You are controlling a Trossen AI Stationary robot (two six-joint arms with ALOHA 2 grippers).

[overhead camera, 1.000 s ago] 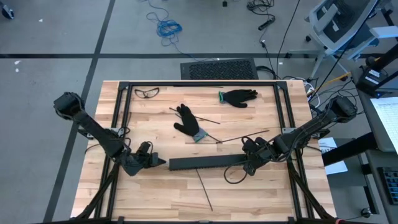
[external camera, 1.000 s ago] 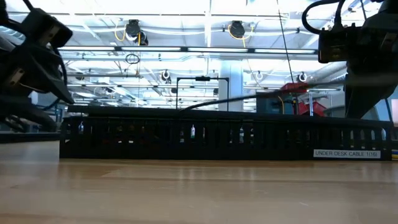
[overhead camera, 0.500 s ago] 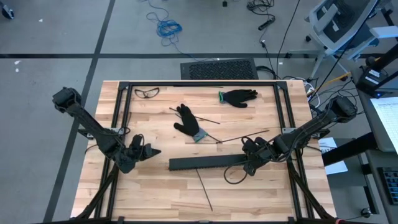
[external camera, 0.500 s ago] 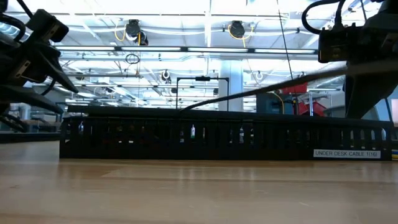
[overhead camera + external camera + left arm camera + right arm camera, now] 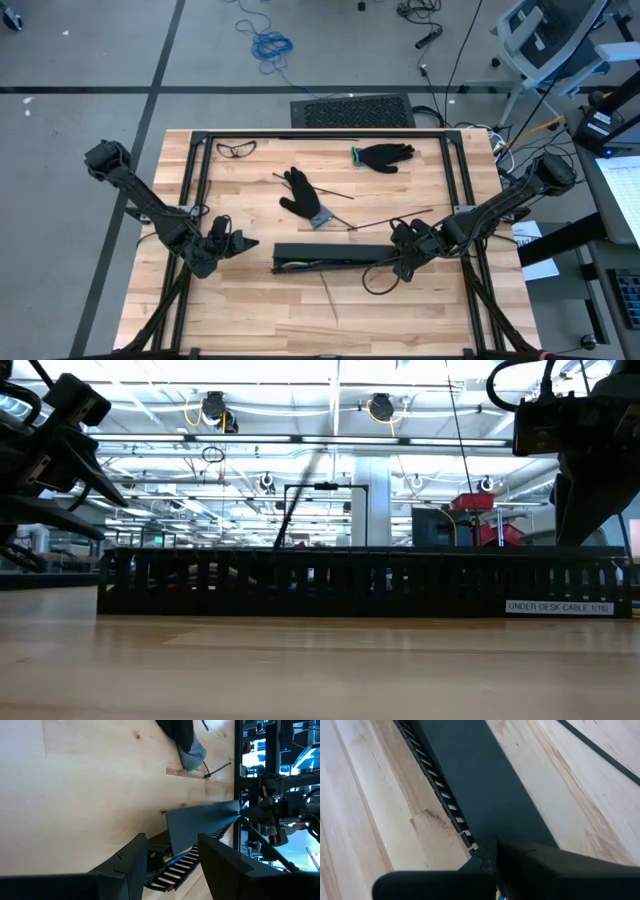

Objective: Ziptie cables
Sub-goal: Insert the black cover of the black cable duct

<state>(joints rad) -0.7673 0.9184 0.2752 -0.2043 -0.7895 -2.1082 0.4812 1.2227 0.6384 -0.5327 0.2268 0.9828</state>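
Note:
A long black slotted tray [image 5: 330,258] lies across the middle of the table. Its flat lid [image 5: 200,820] stands raised along it. Inside lie the cables [image 5: 176,856], yellow and blue wires that also show at the tray's left part [image 5: 300,265]. My right gripper [image 5: 402,262] is shut at the tray's right end. My left gripper [image 5: 240,244] hovers open a little left of the tray's left end, touching nothing; the tray's left end shows beyond its fingers [image 5: 170,840]. My right gripper pinches the lid's right end [image 5: 487,842] between its two shut fingers, coming slanting down from the table's right side. The fingers lie roughly along the lid. The lid is tilted up off the tray, whose slotted wall [image 5: 437,787] rests on the table.
Two black gloves [image 5: 303,197] [image 5: 383,155] and safety glasses [image 5: 236,148] lie on the far half. Thin black sticks lie behind the tray [image 5: 392,220] and in front of it [image 5: 328,298]. A black frame [image 5: 320,135] borders the table.
My left gripper has drawn back from the tray's left end toward the table's left edge and risen a little, then held still. The lid has swung up off the tray, baring the wires. In the low view a thin black stick has tipped from nearly level to steep.

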